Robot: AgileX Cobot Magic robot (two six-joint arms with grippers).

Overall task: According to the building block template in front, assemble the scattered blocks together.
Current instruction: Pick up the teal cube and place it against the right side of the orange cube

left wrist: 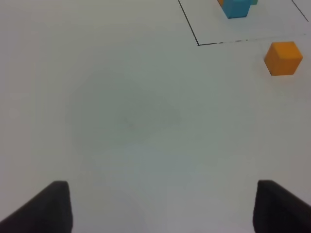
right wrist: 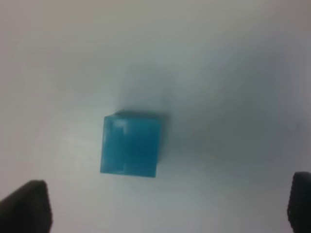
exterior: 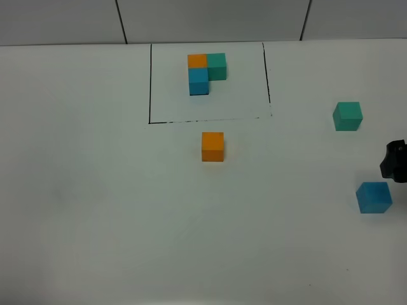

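Observation:
The building block template is an L of orange, teal-green and blue cubes inside a thin black frame at the table's far middle; its blue cube shows in the left wrist view. The scattered orange block lies just in front of the frame and also shows in the left wrist view. The teal-green block lies at the right. The sky-blue block lies at the right edge. My right gripper is open over the sky-blue block, not touching it. My left gripper is open and empty over bare table.
The white table reaches a pale wall at the back. A black part of my right arm shows at the right edge, between the teal-green and sky-blue blocks. The frame's black line runs near the orange block.

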